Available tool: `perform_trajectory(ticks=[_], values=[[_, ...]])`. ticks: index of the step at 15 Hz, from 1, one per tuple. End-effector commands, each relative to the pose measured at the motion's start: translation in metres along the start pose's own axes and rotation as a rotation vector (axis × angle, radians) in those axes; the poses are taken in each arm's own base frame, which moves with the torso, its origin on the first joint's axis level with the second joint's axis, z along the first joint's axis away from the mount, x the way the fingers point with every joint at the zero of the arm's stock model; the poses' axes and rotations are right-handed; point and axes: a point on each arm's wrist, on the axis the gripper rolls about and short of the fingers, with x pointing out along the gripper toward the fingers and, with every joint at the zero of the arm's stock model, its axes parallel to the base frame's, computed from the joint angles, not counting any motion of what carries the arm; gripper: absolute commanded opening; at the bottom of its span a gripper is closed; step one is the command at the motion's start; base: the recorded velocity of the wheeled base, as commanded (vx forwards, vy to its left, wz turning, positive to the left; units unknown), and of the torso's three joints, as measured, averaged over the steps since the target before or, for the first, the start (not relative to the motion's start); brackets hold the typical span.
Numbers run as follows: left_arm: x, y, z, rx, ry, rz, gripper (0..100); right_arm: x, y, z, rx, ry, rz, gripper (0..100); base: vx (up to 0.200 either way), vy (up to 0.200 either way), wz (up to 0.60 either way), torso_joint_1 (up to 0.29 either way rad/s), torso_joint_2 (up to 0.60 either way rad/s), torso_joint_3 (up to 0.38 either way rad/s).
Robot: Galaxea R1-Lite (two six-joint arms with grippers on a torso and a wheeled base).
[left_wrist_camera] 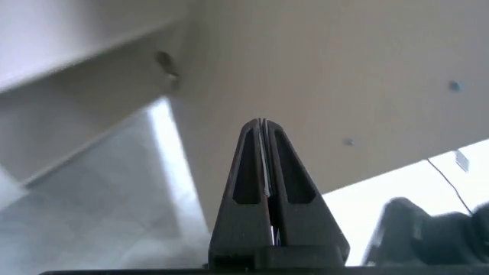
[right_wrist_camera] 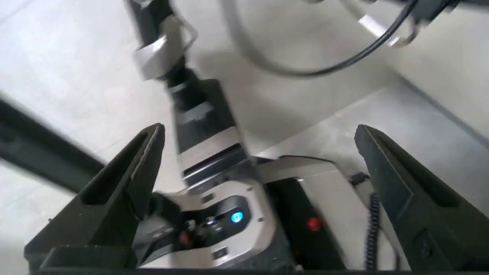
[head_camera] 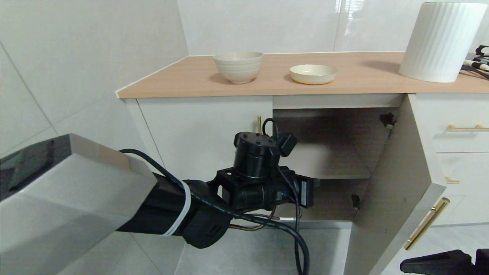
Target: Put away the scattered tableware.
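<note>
A ribbed beige bowl (head_camera: 239,67) and a shallow cream dish (head_camera: 313,73) stand apart on the wooden counter (head_camera: 366,82). Below them the cabinet (head_camera: 324,152) stands open, its door (head_camera: 389,183) swung out to the right. My left arm's wrist (head_camera: 259,172) hangs in front of the cabinet opening, below counter height. My left gripper (left_wrist_camera: 262,122) is shut with nothing in it and points at the door's inner face (left_wrist_camera: 344,69). My right gripper (right_wrist_camera: 260,131) is open and empty, low above the tiled floor.
A tall white ribbed container (head_camera: 439,40) stands at the counter's right end, with dark utensils (head_camera: 479,63) behind it. Drawers with gold handles (head_camera: 468,128) sit right of the open door. A tiled wall closes off the left side.
</note>
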Motion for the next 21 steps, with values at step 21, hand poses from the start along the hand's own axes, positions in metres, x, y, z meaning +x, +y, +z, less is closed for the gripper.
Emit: perform_trajectory(ticks=[21], values=[[0.035, -0.073, 0.005, 0.042, 0.018, 0.071, 0, 0.021, -0.023, 0.019, 0.040, 0.020, -0.121, 100, 0.000, 0.000, 0.00, 0.000, 0.00, 0.000]])
